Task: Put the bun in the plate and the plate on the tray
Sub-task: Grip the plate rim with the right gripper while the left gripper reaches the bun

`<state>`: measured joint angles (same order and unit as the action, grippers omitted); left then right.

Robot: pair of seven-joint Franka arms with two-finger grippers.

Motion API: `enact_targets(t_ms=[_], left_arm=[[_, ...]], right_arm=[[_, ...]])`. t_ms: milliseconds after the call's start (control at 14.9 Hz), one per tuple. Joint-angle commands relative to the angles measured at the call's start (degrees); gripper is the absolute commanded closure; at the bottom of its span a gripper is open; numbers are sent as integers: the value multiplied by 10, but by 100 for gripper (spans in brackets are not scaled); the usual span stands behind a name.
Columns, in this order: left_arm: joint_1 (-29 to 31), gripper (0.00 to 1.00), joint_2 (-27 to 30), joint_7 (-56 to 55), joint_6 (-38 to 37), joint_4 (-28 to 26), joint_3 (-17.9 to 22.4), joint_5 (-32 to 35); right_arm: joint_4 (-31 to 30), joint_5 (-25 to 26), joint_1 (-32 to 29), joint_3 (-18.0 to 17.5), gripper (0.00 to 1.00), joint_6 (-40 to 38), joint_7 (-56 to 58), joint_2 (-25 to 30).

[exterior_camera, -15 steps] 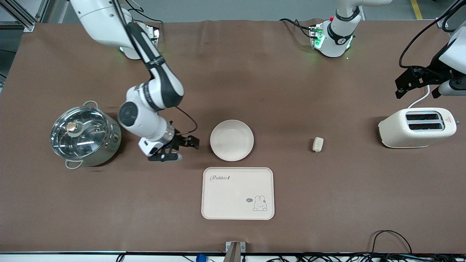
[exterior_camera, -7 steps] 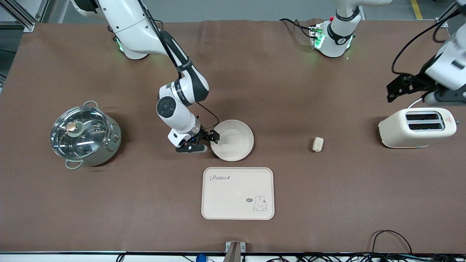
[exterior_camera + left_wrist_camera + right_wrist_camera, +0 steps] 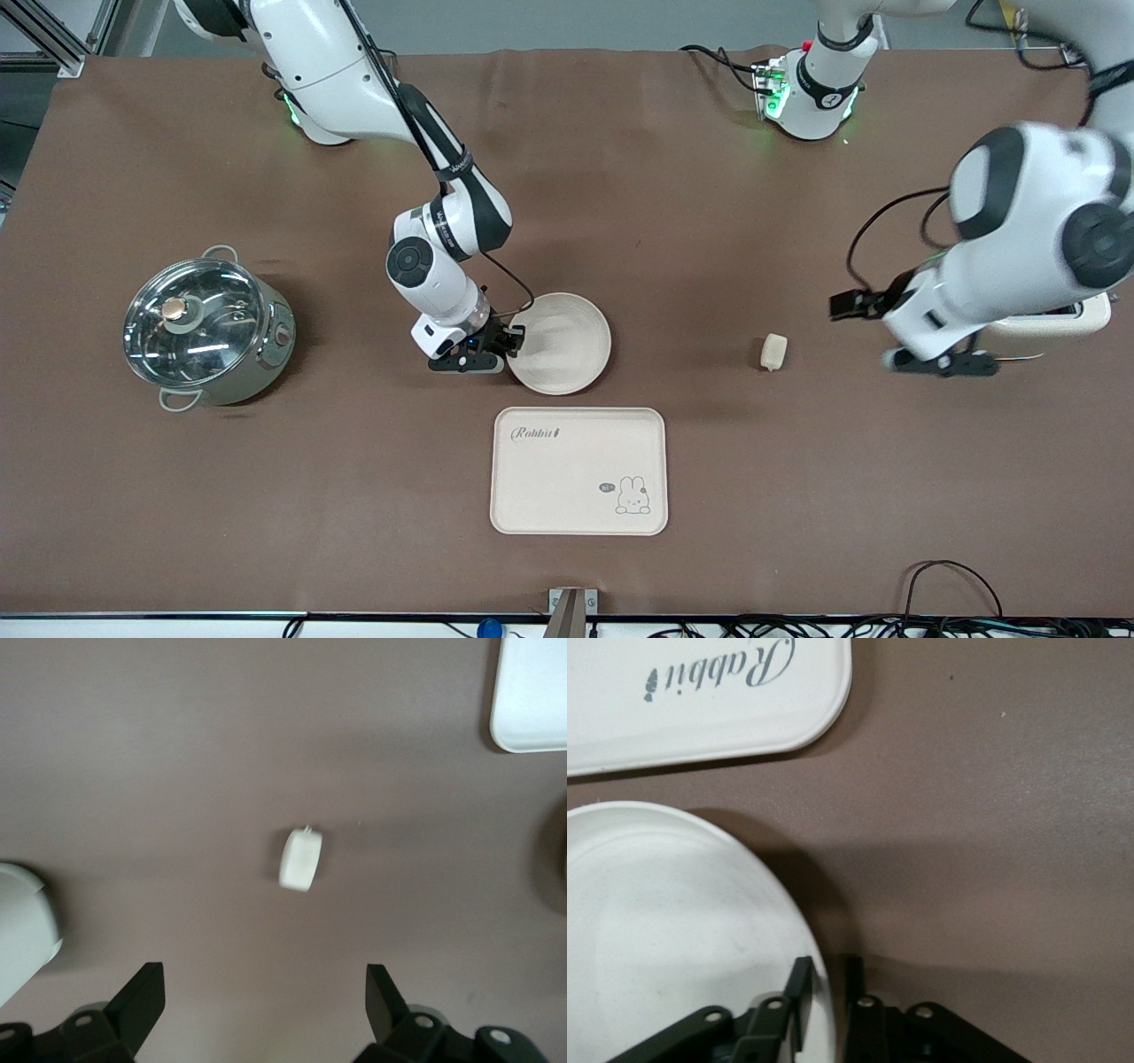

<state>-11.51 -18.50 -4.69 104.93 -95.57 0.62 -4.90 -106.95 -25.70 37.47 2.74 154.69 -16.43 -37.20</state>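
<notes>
The bun (image 3: 773, 352) lies on the brown table mat between the plate and the toaster. It also shows in the left wrist view (image 3: 300, 859). My left gripper (image 3: 873, 332) (image 3: 263, 979) is open and empty, high over the mat beside the bun. The round plate (image 3: 567, 341) rests on the mat, farther from the front camera than the Rabbit tray (image 3: 578, 470). My right gripper (image 3: 509, 346) is closing on the plate's rim at the edge toward the right arm's end (image 3: 828, 970), one finger inside the plate (image 3: 664, 930) and one outside. The tray (image 3: 700, 700) holds nothing.
A steel pot with a glass lid (image 3: 208, 328) stands toward the right arm's end. A cream toaster (image 3: 1094, 315), mostly hidden by my left arm, stands toward the left arm's end and shows in the left wrist view (image 3: 22, 921). A tray corner (image 3: 536, 691) shows there too.
My right gripper moved from beside the pot to the plate and began closing on its rim. My left arm swung down from above the toaster to beside the bun.
</notes>
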Motion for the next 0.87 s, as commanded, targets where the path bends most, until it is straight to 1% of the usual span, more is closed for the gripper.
enact_targets(t_ms=[0,134,201,470,671,805], left_arm=[[-2,0,-51,-1,84,-32,-18,-6],[-3,0,-84,6,120,-42,-23,-6],[-3,0,-91,9,136,-53,-26,-6],[-4,0,-100,11,244,-130,-30,-4],[-1,1,-99,11,267,-156,-38,-4],[0,7,-95,11,296,-182,-38,-4]], right_arm=[[5,-13,5,3,99,5,-3,-3],[13,-14,6,3,100,5,-4,-7],[15,-19,8,2,100,5,-4,-7],[33,-51,36,3,100,4,-4,-12],[47,-56,58,3,100,6,-34,-21],[60,-57,62,3,100,7,-39,-30]])
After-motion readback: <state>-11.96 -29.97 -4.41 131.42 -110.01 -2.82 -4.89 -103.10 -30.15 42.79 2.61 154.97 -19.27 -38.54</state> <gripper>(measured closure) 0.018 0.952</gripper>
